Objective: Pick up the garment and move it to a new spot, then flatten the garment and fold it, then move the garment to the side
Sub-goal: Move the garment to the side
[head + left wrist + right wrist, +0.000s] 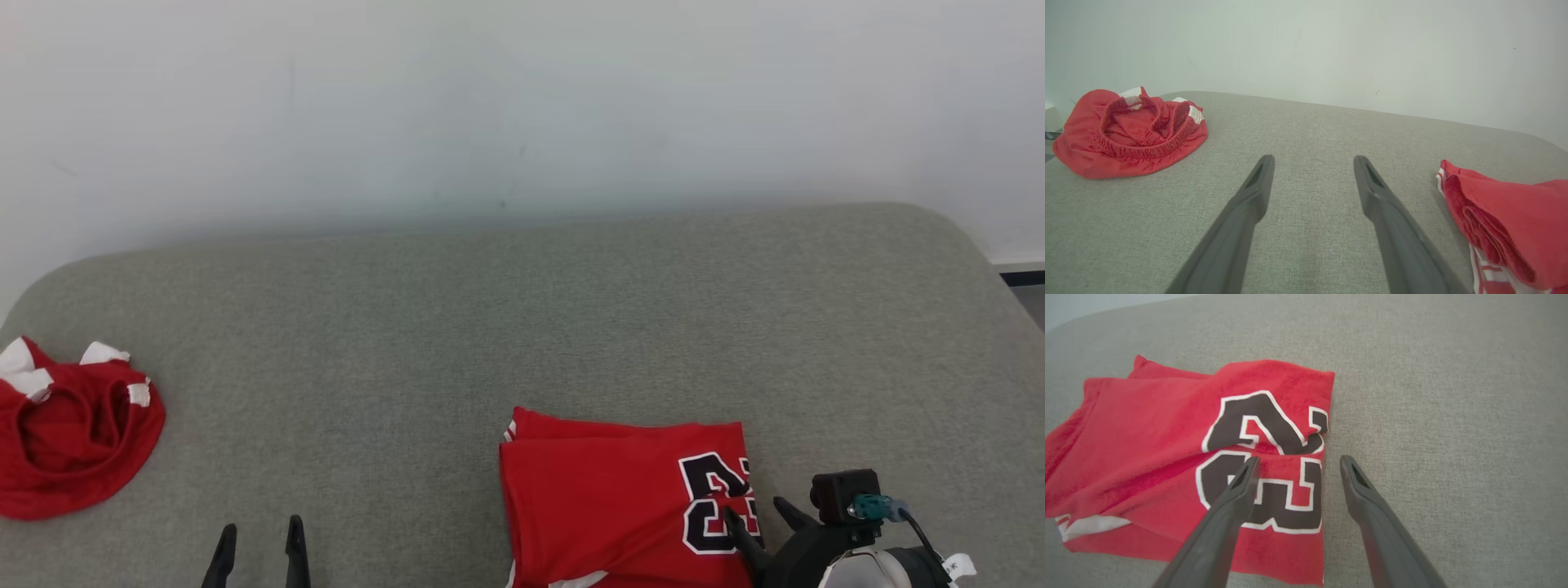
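The garment (604, 498), a red jersey with a black-and-white number, lies folded into a rough rectangle on the grey fabric surface (490, 327) near its front edge. My right gripper (753, 506) is open and hovers just above the jersey's right edge. In the right wrist view the gripper (1299, 458) straddles that edge of the jersey (1167, 449), one finger over the number and the other over bare fabric. My left gripper (261, 527) stands open and empty at the lower left. In the left wrist view it (1313, 160) points across the surface, with the jersey (1506, 220) off to its right.
A second red garment (73, 433) with white trim lies crumpled in a heap at the far left; the left wrist view shows this heap (1131, 130) with an elastic waistband. A pale wall rises behind the surface, whose corners are rounded.
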Available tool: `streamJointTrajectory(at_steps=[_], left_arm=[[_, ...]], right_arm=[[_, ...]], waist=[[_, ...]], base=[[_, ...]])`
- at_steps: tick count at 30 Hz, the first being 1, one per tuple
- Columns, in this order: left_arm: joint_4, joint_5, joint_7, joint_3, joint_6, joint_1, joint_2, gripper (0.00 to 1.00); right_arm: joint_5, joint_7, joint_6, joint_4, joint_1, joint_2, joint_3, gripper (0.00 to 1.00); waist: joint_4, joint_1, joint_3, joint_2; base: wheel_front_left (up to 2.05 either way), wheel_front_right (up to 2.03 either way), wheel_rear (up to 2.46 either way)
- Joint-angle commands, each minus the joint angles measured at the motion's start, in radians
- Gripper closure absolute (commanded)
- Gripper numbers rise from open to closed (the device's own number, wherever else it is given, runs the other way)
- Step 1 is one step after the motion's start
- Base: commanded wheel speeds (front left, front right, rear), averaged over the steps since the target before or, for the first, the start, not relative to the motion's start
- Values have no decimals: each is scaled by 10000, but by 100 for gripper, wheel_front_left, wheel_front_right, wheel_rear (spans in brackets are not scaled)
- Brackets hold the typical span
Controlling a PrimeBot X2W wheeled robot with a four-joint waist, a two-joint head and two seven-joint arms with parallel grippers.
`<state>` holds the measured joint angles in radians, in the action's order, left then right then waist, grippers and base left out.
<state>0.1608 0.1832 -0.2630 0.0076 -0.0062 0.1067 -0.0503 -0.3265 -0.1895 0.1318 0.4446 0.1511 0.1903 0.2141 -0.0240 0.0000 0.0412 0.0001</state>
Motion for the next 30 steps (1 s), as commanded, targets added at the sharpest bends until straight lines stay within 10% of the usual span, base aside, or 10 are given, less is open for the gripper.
streamJointTrajectory(at_steps=[1,14,16,30], left_arm=[[36,-19,-16,-47,8,-142,-2,0],[89,-53,-16,-141,-67,-315,-2,0],[89,-53,-16,-130,-78,-348,-4,0],[-82,-152,-16,-33,-223,-978,-4,0]], right_arm=[[-74,-197,-26,232,145,-11,72,0],[460,-1373,-40,1995,637,280,-67,0],[561,-1433,-41,2030,802,334,-61,100],[346,-1995,-29,1374,3104,996,1122,100]], waist=[[279,0,-224,-1],[634,0,-623,-1],[597,0,-684,-1],[-99,0,-1494,-1]], base=[[0,0,0],[0,0,0],[0,0,0],[0,0,0]])
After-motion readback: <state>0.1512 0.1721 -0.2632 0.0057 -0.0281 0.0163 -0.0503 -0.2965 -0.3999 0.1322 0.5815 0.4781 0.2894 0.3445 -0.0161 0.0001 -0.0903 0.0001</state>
